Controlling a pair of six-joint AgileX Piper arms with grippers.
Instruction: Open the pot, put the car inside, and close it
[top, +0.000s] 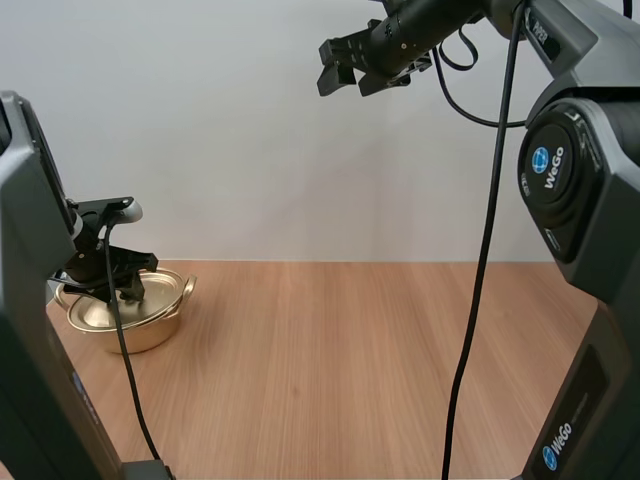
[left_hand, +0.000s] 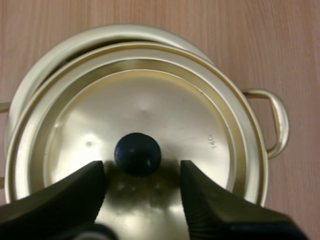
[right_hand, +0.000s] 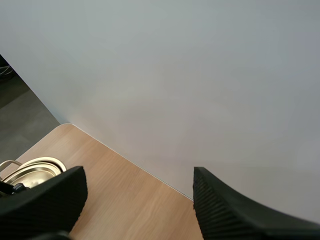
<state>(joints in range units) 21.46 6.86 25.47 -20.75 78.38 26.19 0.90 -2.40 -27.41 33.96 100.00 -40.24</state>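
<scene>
While left gripper (left_hand: 142, 169) straddles, spread, round black knob (left_hand: 137, 153) of golden metal lid (left_hand: 150, 107) | step: likely closing golden pot (top: 142, 336) | next: pinch knob, settle lid, let go

Bright, even light puts soft glare on the lid (left_hand: 150, 107), and near edges look perhaps slightly blurred.

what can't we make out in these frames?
Pot inside: hidden under the lid, left wrist view.
Knob: in the high view, covered by the left gripper.
Pot's left side, high view: partly behind the left gripper.
Pot, right wrist view: partly behind a finger of the right gripper.
</scene>
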